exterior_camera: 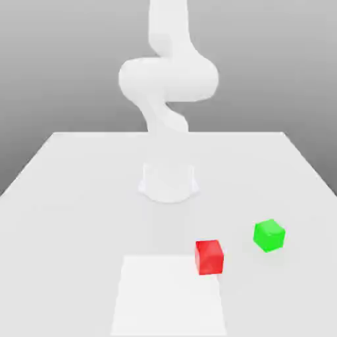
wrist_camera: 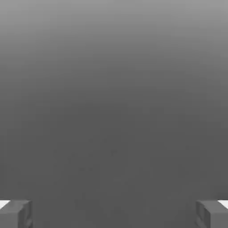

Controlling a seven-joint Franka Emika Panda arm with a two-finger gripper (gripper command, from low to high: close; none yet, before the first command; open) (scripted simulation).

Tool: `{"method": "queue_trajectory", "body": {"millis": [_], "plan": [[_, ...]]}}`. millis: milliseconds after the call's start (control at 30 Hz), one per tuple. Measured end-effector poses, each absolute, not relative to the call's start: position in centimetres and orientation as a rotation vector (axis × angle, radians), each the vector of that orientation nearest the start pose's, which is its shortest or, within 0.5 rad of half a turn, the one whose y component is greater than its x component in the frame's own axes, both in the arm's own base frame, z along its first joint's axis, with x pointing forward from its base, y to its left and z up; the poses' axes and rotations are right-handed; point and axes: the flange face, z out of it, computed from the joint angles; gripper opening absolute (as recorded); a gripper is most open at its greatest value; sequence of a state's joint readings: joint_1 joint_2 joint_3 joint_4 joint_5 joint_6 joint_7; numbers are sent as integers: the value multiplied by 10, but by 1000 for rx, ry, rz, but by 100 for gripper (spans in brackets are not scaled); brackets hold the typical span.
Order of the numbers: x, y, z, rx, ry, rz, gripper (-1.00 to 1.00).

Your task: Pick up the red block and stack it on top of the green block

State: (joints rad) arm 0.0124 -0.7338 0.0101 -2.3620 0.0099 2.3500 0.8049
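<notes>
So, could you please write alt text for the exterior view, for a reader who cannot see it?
A red block and a green block sit apart on a pale table, the green one toward the exterior view's right and slightly farther back. Behind them a white robot arm rises from its round base against a grey background.

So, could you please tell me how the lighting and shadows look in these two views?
In the exterior view, the light is flat and bright: the arm is washed out nearly white against the table, and the red block and green block cast hardly any shadow. In the hand view, a smooth grey gradient lies behind the open gripper, lighter on the side away from the fingertips.
</notes>
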Motion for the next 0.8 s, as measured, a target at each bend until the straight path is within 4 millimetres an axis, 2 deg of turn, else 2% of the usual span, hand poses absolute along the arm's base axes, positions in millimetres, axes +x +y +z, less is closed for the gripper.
{"method": "queue_trajectory", "body": {"millis": [133,200,300,433,567,633,800], "plan": [[410,30,562,-2599,1042,-742,0],[419,40,512,-2650,1044,-649,0],[420,55,437,-2725,1045,-505,0],[399,72,336,-2828,1044,-300,0],[352,83,233,-2937,1038,-71,0],[340,85,199,-2960,1036,-19,0],[335,86,151,-2966,1034,0,0]]}}
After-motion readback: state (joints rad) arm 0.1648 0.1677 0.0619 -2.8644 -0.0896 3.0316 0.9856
